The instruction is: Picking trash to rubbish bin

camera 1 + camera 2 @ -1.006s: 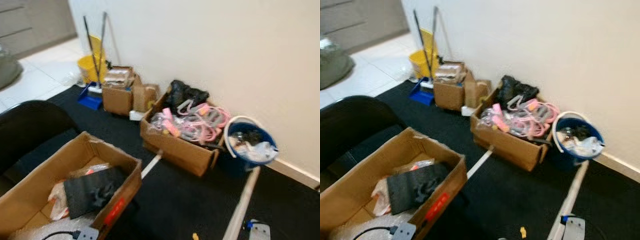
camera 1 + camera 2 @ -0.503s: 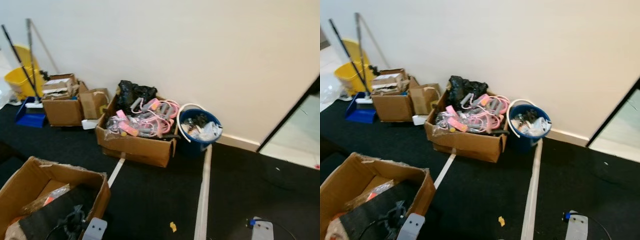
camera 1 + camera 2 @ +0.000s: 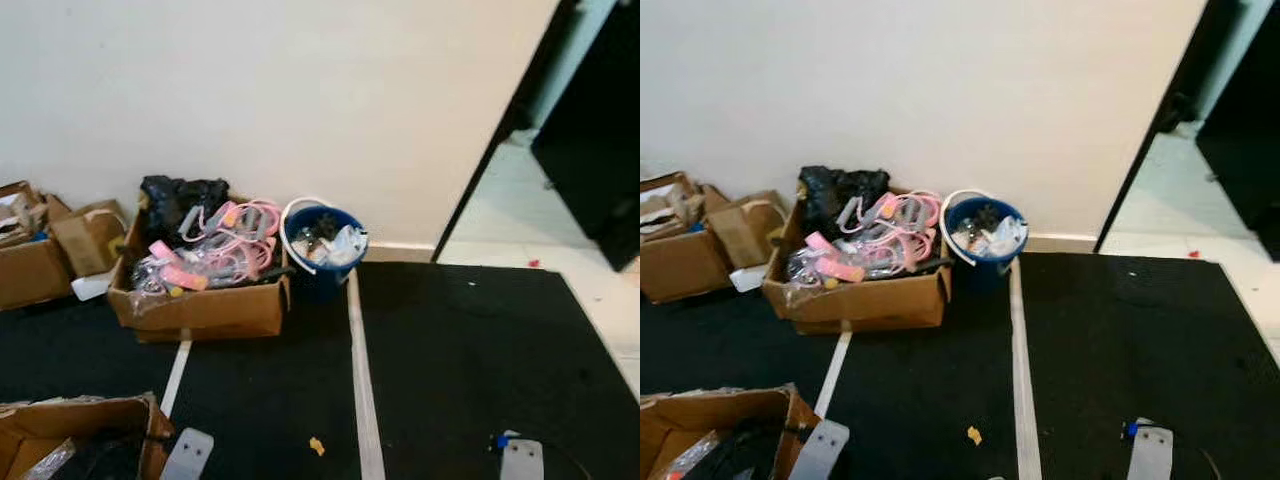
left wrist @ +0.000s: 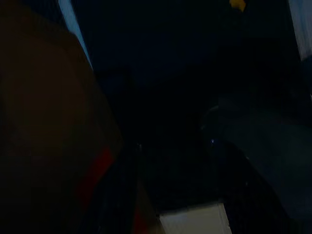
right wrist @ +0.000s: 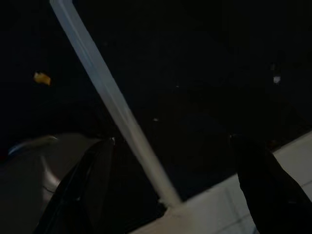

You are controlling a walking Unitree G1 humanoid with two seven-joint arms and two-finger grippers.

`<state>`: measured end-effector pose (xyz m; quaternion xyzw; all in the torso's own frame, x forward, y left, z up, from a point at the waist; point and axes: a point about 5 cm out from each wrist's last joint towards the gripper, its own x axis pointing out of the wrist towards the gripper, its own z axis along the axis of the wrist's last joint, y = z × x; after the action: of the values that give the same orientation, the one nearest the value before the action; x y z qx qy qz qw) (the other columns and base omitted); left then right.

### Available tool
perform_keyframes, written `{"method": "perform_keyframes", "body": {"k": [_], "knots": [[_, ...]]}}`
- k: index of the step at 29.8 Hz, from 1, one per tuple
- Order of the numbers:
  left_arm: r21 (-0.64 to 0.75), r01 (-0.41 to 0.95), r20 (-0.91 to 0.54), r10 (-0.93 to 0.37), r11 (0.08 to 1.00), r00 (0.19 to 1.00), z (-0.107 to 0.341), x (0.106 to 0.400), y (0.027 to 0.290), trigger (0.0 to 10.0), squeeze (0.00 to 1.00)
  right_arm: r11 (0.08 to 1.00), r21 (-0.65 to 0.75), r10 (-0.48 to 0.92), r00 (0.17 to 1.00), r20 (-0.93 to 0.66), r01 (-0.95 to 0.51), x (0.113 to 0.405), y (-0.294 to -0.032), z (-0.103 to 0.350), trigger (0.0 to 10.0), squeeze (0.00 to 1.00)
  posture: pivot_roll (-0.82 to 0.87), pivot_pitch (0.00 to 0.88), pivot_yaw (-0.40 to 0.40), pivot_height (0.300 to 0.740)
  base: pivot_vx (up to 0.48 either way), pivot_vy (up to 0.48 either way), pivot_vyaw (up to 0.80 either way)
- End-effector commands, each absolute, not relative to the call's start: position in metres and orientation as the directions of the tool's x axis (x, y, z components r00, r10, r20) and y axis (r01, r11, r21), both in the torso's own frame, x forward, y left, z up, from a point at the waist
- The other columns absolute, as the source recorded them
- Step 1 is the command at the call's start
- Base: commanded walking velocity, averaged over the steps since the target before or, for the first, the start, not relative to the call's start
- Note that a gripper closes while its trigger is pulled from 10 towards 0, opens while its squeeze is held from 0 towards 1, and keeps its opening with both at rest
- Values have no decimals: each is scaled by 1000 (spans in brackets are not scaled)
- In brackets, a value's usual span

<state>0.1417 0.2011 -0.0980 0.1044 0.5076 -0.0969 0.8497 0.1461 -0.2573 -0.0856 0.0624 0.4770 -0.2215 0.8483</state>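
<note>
A blue bucket point(image 3: 322, 250) with a white rim stands against the wall, full of crumpled rubbish. A small yellow scrap point(image 3: 316, 446) lies on the black carpet in front of me, beside a white tape line point(image 3: 362, 380). My right gripper point(image 5: 170, 141) hangs well above the carpet, open, with nothing between its fingers; the yellow scrap point(image 5: 42, 77) lies off to one side of it. My left arm point(image 3: 187, 455) hangs by the near cardboard box. Its wrist view is very dark, with the scrap point(image 4: 237, 4) at the edge.
A cardboard box point(image 3: 200, 305) of pink and grey skipping ropes and a black bag sits left of the bucket. More brown boxes point(image 3: 40, 260) stand further left. An open box point(image 3: 80, 445) is at my lower left. A dark doorway point(image 3: 570, 130) and tiled floor lie to the right.
The camera has swung to the right, so the boxes and bucket have slid left in view. The yellow mop bucket has left the view and the doorway has come in.
</note>
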Motion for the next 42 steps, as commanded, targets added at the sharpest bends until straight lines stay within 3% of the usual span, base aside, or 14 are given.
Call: {"method": "perform_keyframes", "body": {"k": [1, 42], "knots": [[67, 268, -874, -74, 961, 481, -97, 147, 193, 10000, 0, 898, -107, -308, 438, -845, 426, 144, -255, -87, 10000, 0, 48, 88, 10, 740, 0, 0, 0], [59, 302, -878, -95, 952, 470, -98, 148, 186, 10000, 0, 905, -105, -300, 443, -845, 411, 143, -257, -87, 10000, 0, 39, 73, 6, 740, 0, -435, 0]]}}
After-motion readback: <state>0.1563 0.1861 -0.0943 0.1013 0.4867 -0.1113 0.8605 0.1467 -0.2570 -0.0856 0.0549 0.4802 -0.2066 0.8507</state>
